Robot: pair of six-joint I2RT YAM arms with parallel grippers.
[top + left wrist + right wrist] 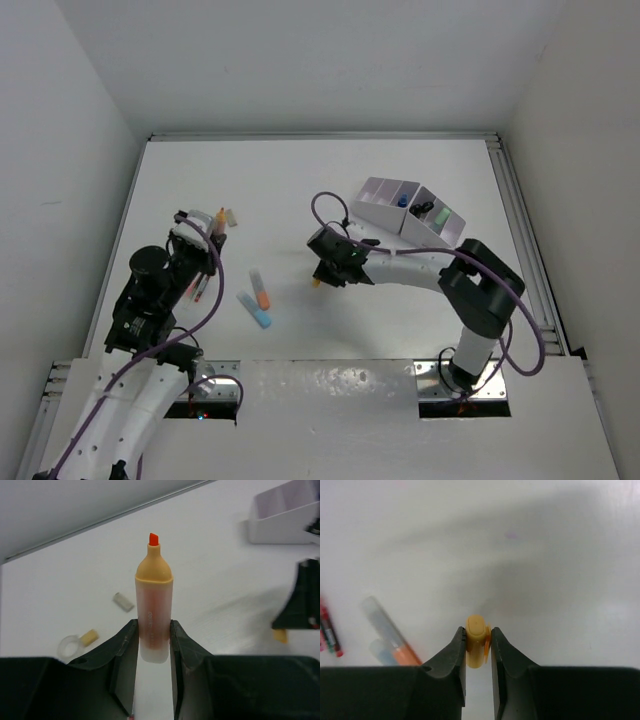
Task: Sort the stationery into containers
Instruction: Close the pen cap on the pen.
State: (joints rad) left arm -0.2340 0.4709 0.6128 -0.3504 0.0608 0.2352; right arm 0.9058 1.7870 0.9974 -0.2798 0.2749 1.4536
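Observation:
My left gripper (154,642) is shut on an uncapped orange marker (153,605), which stands upright with its red tip up; in the top view the left gripper (208,232) is at the table's left. My right gripper (478,647) is shut on a small yellow-orange marker cap (477,645) just above the table; in the top view the right gripper (321,276) is at mid-table. An orange marker (262,290) and a blue marker (256,311) lie between the arms. The white organizer (410,212) stands at the back right with a blue-capped bottle and dark items inside.
A grey eraser (122,601), a yellowish eraser (90,637) and a clear ring (67,645) lie ahead of the left gripper. Red pens (330,630) lie at the left of the right wrist view. Walls enclose the table on three sides.

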